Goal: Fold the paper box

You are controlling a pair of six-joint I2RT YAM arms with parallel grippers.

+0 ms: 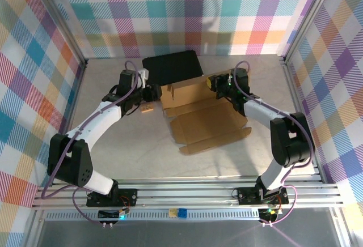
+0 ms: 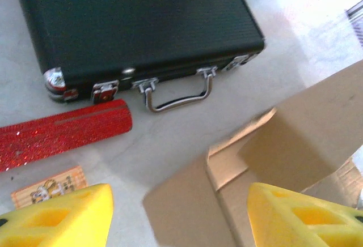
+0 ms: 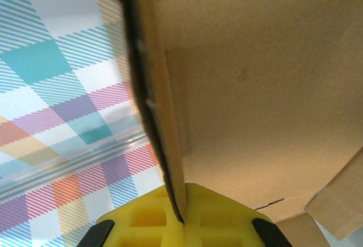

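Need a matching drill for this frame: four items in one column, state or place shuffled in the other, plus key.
Column one:
1. left gripper
2. right gripper
3. case
4. red strip

Column two:
A. shut on a raised wall of the box
B. black, at the box's far side
C. open
D. glittery, lying flat in front of the case

Pairs: 1-C, 2-A, 3-B, 4-D

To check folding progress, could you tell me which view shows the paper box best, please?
Top external: the whole paper box lies in view. Left wrist shows a blurred corner; right wrist, a panel edge between its fingers.
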